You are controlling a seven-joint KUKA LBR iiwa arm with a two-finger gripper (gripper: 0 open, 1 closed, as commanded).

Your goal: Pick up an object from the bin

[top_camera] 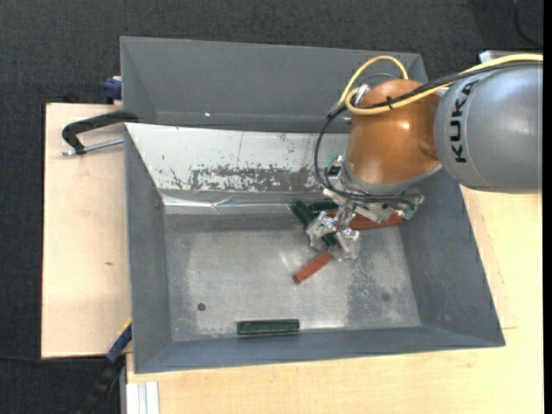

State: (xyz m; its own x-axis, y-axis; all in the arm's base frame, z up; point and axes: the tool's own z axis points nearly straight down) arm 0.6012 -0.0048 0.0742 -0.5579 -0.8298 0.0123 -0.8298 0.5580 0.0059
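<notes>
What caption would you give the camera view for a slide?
KUKA gripper low in the grey bin, close beside a red strip.

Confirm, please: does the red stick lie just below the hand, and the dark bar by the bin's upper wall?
Not quite: in the camera view the dark bar lies by the bin's lower wall. The red stick does lie just below the hand.

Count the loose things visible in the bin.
4: a red-brown stick mid-floor, just below the claw; a dark bar along the near wall; a dark green piece left of the claw; a red piece partly under the arm, which may hide more.
</notes>
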